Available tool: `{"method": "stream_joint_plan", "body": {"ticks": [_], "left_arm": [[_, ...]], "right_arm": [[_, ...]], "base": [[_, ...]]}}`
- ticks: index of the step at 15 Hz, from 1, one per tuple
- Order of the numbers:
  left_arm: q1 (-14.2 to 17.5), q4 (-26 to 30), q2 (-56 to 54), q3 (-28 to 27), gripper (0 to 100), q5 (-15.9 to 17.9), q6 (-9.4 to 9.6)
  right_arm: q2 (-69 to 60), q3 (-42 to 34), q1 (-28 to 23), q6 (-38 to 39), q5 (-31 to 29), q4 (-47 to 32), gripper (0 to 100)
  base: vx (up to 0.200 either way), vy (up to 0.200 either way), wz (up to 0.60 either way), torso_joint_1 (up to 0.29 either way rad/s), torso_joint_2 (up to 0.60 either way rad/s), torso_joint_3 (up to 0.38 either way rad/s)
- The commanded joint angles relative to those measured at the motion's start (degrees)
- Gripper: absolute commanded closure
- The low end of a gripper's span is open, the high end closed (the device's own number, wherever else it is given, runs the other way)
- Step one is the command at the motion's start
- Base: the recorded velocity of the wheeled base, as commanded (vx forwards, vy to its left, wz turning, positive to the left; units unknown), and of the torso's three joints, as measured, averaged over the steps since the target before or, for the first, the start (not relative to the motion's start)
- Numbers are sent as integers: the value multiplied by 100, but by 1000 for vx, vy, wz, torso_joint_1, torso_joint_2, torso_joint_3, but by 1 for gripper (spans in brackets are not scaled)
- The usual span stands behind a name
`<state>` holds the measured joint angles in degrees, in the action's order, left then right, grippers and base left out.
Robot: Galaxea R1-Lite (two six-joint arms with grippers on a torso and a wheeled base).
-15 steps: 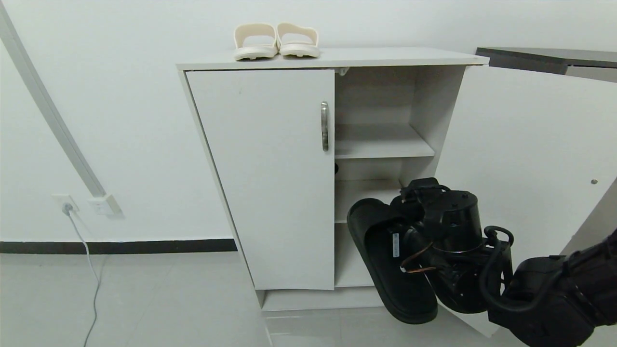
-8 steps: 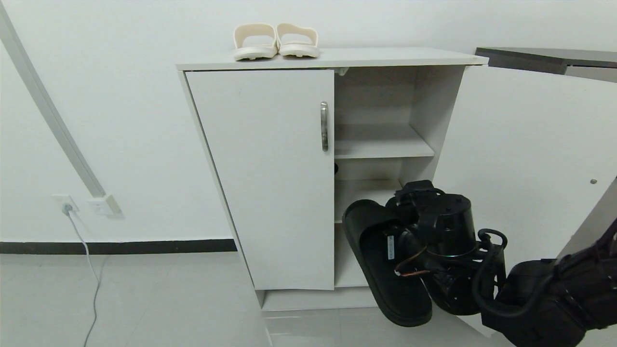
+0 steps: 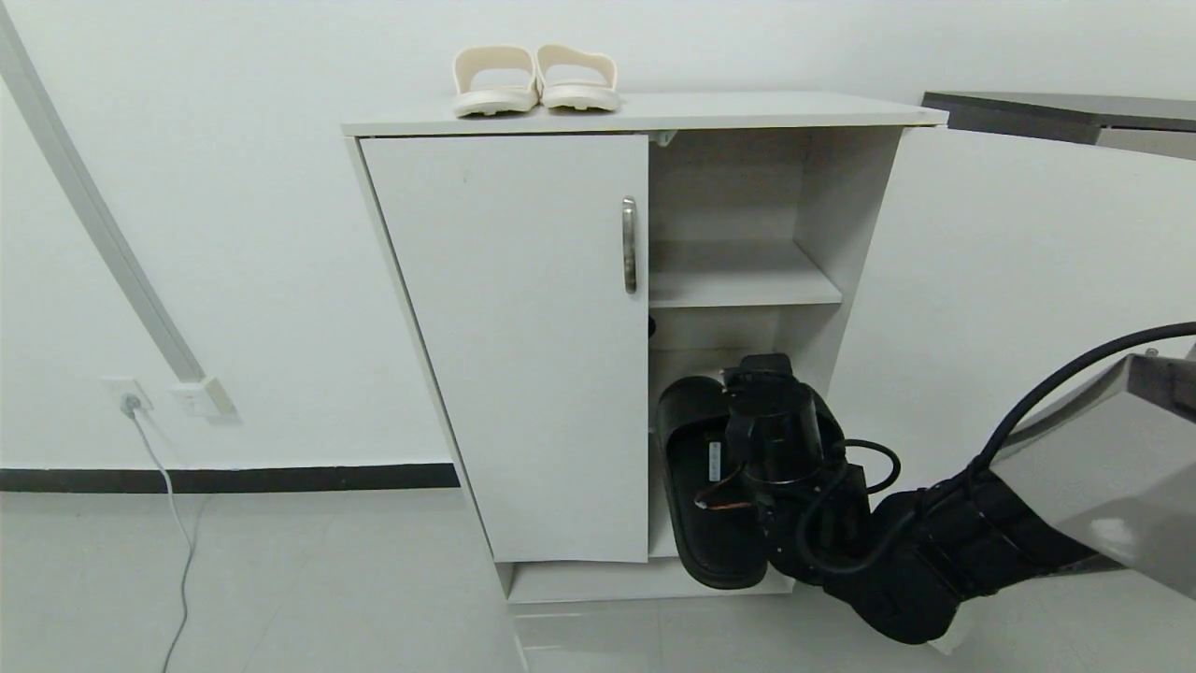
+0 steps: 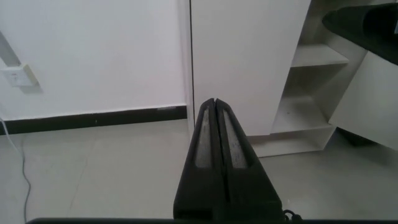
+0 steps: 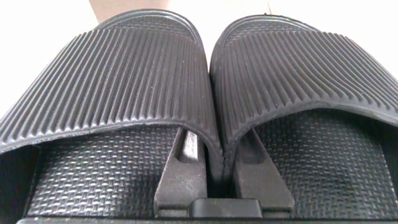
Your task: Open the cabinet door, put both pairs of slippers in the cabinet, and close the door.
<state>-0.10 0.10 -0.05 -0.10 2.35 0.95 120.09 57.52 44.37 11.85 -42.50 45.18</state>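
Plainly, a white cabinet (image 3: pixel 505 346) stands on grey tiles (image 3: pixel 327 579) against a white wall (image 3: pixel 234 234)

R door (image 3: pixel 1009 299) open wide; L door (image 3: pixel 509 346) shut, blocks L half.

One pair of slippers (image 3: pixel 535 79) is set atop the cabinet (image 3: pixel 505 346); the other pair (image 3: pixel 696 509) is held low at its open right side.
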Motion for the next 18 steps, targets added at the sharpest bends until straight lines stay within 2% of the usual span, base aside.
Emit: {"method": "stream_joint_plan", "body": {"ticks": [1, 4, 18], "left_arm": [[1, -1, 14, 1, 100, 2, 2], [1, -1, 22, 1, 100, 2, 2], [1, -1, 14, 1, 100, -7, -7]], "right_arm": [[164, 49, 1, 2, -4, 0, 100], [208, 23, 1, 10, -13, 9, 100], [559, -47, 98, 10, -22, 413, 100]], "base": [[0, -200, 0, 2, 7, 2], [0, -200, 0, 1, 2, 2], [0, 0, 0, 0, 0, 0]]}}
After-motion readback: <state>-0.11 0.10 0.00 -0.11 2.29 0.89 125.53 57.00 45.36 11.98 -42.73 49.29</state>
